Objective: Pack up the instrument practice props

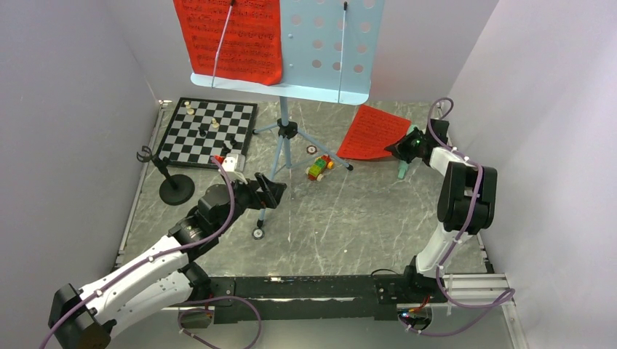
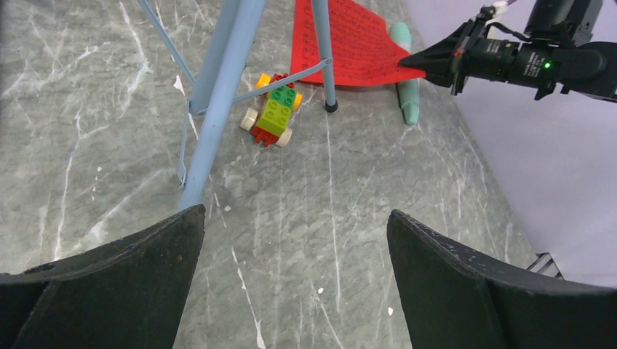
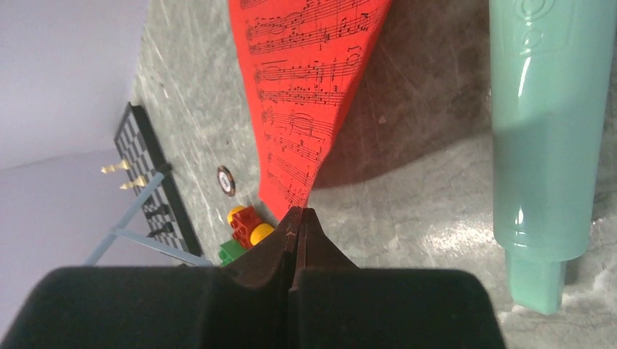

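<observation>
**Loose red sheet-music page** (image 1: 369, 132): matte red paper printed with black staves and notes. It lies right of centre in the top view. Its near corner is raised off the bench (image 1: 349, 225) and casts a shadow. The right pincer (image 3: 300, 220) has its black fingers closed tight on that corner.

**Clipped red sheet-music page** (image 1: 231, 40): same print, at top centre, held on the stand's desk under a thin wire arm.

**Light blue perforated music stand** (image 1: 302, 81): smooth panel with round holes and a lipped shelf, on a tubular tripod standing mid-bench.

**Mint-green toy microphone** (image 3: 547, 138): glossy moulded plastic cylinder, stepped to a narrower end, with an embossed ring motif. It lies flat just beside the loose page.

**Black mic stand** (image 1: 174, 187): round disc base and a thin upright with a forked clip, at left of frame beside the chessboard (image 1: 189, 142).

**Left pincer** (image 2: 291, 276): matte black fingers spread wide, holding nothing, well above the bench near a tripod leg.

**Multicoloured block car** (image 1: 319, 167): studded bricks on pale wheels, centre frame.

**Bench**: grey with white veining.
</observation>
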